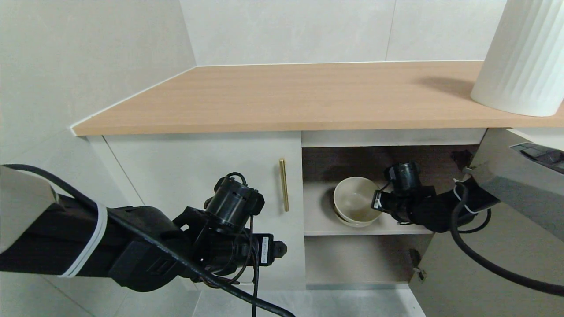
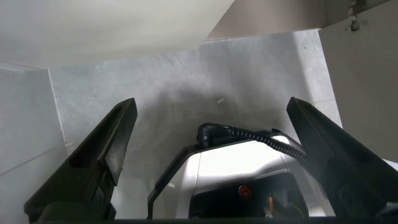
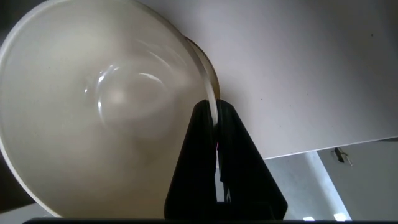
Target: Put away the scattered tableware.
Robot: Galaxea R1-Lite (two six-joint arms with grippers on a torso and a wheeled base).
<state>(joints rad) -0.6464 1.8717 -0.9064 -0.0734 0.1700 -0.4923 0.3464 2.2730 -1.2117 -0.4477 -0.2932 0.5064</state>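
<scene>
A cream bowl [image 1: 354,202] sits tilted on the middle shelf [image 1: 396,229] inside the open cabinet, its mouth facing outward. My right gripper [image 1: 376,203] is shut on the bowl's right rim; in the right wrist view the black fingers [image 3: 202,143] pinch the rim of the bowl [image 3: 112,99] over the pale shelf [image 3: 311,74]. The edge of a second dish [image 3: 210,71] peeks from under the bowl. My left gripper [image 1: 277,251] hangs open and empty, low in front of the closed left door, with its fingers [image 2: 106,155] spread over the floor.
The closed left cabinet door [image 1: 198,163] carries a brass handle [image 1: 284,185]. The right door [image 1: 515,176] stands swung open beside my right arm. A wooden countertop [image 1: 286,97] runs above, with a tall white ribbed container [image 1: 524,57] at its right end.
</scene>
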